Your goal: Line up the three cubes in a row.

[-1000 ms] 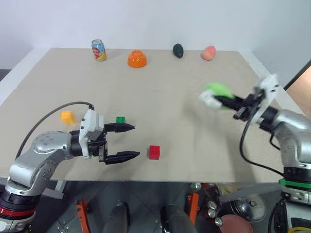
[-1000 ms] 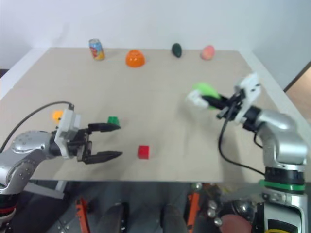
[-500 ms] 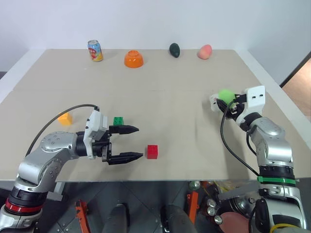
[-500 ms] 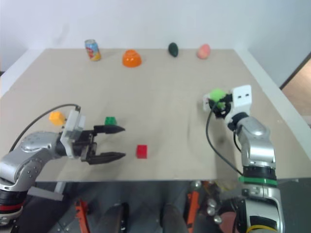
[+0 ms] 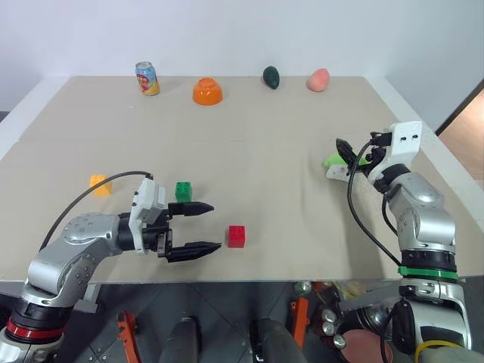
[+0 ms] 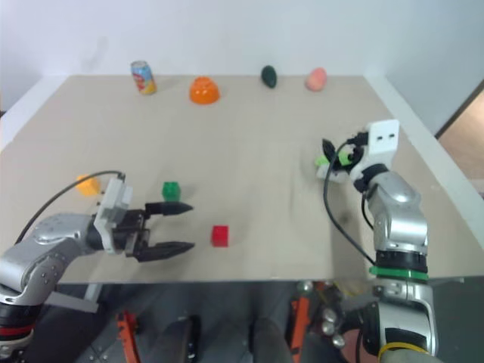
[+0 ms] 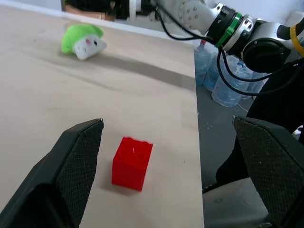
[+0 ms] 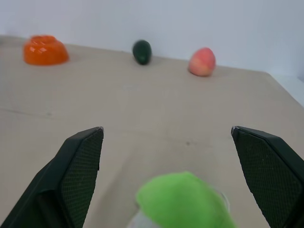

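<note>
Facing the red cube (image 5: pixel 238 236), the left gripper (image 5: pixel 204 226) stands wide and empty; the cube lies at 3 o'clock, just beyond its fingertips. The right gripper (image 5: pixel 349 153), also wide, flanks the mushroom toy (image 5: pixel 336 161), well apart.

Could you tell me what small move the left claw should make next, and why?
Probably ease the left claw forward until its open fingers straddle the red cube, then close. The red cube lies just beyond its fingertips, apart from the green cube and the yellow-orange cube, so the three form no row yet. The right claw stands open by the mushroom toy, far from the cubes.
</note>
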Action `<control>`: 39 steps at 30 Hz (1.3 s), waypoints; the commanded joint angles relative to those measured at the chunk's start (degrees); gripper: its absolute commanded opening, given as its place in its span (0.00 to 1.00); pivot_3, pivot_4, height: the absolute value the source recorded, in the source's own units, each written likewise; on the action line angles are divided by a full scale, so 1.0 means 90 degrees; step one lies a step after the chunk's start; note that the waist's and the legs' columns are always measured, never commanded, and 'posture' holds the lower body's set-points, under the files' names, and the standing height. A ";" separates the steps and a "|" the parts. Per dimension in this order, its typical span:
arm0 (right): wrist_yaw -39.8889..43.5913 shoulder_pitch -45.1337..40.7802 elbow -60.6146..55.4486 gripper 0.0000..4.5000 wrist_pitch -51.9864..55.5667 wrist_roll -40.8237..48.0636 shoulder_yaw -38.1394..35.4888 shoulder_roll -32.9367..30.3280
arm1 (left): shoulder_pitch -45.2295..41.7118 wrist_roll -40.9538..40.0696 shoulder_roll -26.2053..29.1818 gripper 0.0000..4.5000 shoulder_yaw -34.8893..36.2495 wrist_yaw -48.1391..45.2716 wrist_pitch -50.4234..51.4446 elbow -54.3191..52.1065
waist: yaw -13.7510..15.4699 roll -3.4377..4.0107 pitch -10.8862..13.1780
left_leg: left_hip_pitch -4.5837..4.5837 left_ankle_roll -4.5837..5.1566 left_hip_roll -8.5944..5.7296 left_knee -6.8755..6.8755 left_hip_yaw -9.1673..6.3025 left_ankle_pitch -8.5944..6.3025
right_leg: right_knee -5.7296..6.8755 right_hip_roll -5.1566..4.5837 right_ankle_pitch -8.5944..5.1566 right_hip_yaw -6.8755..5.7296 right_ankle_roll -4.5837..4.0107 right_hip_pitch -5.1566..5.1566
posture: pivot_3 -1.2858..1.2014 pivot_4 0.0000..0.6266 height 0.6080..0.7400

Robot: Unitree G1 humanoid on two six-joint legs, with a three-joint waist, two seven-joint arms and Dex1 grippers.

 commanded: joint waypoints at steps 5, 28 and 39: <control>0.2286 0.0723 -0.2330 0.99 0.0962 0.1132 0.0798 -0.0887 | 0.0429 -0.0043 0.0361 1.00 0.0697 -0.0154 -0.0149 -0.0055 | 0.0013 0.0000 0.0000 | 0.0000 0.0002 0.0015 -0.0003 0.0000 -0.0001 | 0.0001 0.0012 -0.0003 0.0000 -0.0006 -0.0002 | 0.52 0.24 0.99; 0.4523 0.0924 -0.2235 0.99 0.0032 -0.0095 0.3221 -0.1186 | 0.1281 0.0275 0.0754 1.00 0.1092 0.0163 -0.0211 -0.0282 | 0.0021 -0.0004 -0.0001 | -0.0004 -0.0005 0.0051 0.0013 0.0033 -0.0006 | 0.0001 0.0031 0.0008 0.0007 -0.0031 -0.0029 | 0.52 0.24 0.99; 0.4620 0.0539 -0.1588 0.99 -0.0097 -0.0422 0.3512 -0.0522 | 0.1511 0.0627 0.0827 1.00 0.1024 -0.0089 -0.0664 -0.0125 | 0.0028 -0.0005 -0.0002 | -0.0005 -0.0006 0.0052 0.0014 0.0039 -0.0006 | 0.0001 0.0030 0.0008 0.0011 -0.0031 -0.0030 | 0.52 0.24 0.99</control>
